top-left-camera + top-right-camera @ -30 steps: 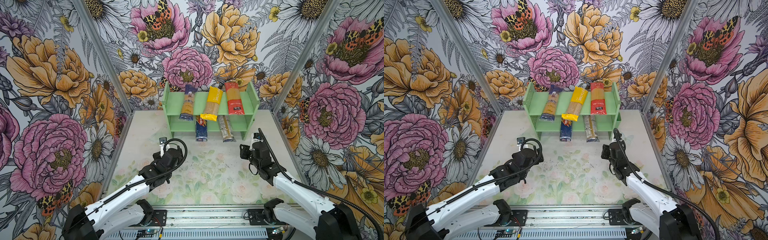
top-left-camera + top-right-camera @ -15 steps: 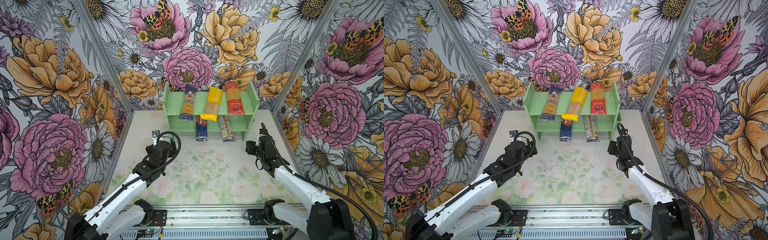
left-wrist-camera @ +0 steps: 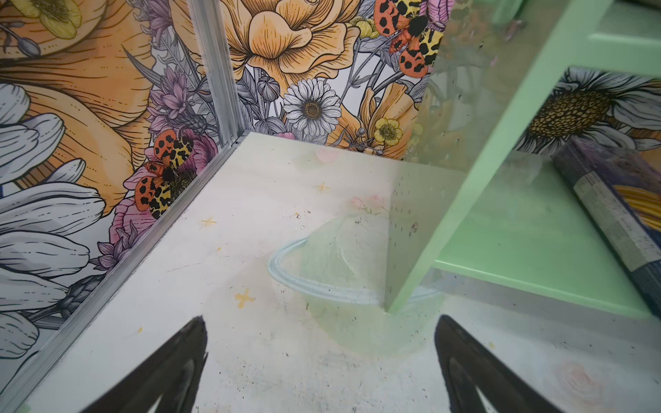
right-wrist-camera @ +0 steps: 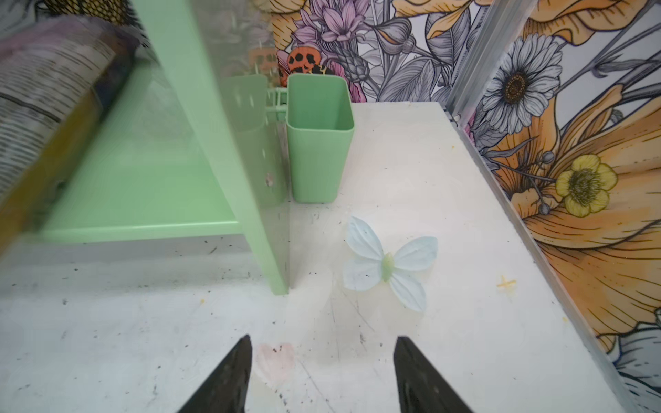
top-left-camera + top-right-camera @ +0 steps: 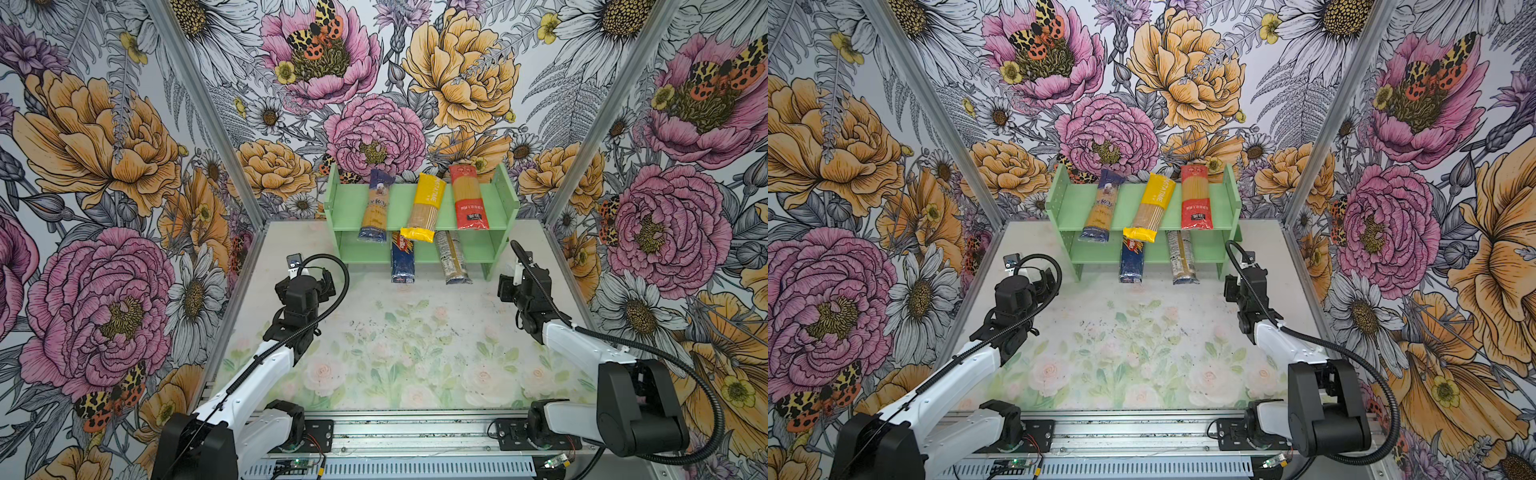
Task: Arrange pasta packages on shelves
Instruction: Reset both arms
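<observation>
Hovering by shelves' (image 5: 349, 210) front corners: left claw (image 3: 321, 321) spread wide, right claw (image 4: 322, 339) spread less, both w/o load.

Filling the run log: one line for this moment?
left gripper open, empty | right gripper open, empty | pasta packages all on shelves

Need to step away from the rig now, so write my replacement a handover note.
Left gripper: open, empty, by the left end of the rack.
Right gripper: open, empty, by its right end.
Top shelf: blue-ended packet, yellow packet (skewed, overhanging the front), red packet.
Lower shelf: dark blue packet and clear packet, both sticking out in front.
Done: all five shelved.
Left: perhaps straighten the yellow one and push the lower two in.
</observation>
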You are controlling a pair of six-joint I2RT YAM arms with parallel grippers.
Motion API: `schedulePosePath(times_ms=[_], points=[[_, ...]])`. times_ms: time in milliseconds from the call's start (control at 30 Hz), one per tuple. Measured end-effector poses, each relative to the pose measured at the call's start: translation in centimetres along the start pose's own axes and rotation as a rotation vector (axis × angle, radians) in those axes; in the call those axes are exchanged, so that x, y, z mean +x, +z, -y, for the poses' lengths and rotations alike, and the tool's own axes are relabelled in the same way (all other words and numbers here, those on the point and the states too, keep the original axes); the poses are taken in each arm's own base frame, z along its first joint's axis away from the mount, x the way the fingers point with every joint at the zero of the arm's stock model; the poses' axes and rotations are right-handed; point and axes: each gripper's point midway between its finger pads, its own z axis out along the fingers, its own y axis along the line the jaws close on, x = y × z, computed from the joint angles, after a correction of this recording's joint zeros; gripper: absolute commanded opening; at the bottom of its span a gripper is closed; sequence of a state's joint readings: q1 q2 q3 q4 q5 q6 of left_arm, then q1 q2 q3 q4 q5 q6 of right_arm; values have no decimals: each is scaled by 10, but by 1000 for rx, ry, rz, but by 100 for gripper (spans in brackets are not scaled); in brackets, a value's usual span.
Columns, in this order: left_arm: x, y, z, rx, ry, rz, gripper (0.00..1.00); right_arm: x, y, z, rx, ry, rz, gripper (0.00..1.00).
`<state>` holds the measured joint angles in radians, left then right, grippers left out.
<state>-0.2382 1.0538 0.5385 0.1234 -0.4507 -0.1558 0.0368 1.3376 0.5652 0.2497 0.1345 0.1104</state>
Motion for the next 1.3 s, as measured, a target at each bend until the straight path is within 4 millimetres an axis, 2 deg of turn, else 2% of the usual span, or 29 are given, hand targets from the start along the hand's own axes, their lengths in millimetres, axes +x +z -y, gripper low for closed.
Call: schedulePosePath(times_ms=[100, 167, 367, 567, 733, 933, 1167, 1300], points=[[10, 10, -13, -21, 1, 14, 99, 20, 13, 8, 20, 3, -5, 65], [17, 17, -22, -38, 1, 18, 99, 25, 18, 11, 27, 2, 0, 65], [29, 30, -43, -60, -19, 46, 99, 9, 24, 15, 36, 15, 101, 65], [47, 46, -50, -48, -16, 49, 99, 3, 21, 16, 36, 21, 149, 65], [46, 59, -49, -15, -28, 87, 99, 0, 19, 15, 31, 24, 179, 65], [64, 75, -43, 49, -27, 69, 99, 11, 19, 13, 16, 19, 182, 65], [54, 76, -22, 163, 8, 90, 99, 7, 18, 11, 9, 21, 205, 68], [51, 76, -18, 191, 12, 94, 99, 6, 18, 11, 9, 21, 207, 68]])
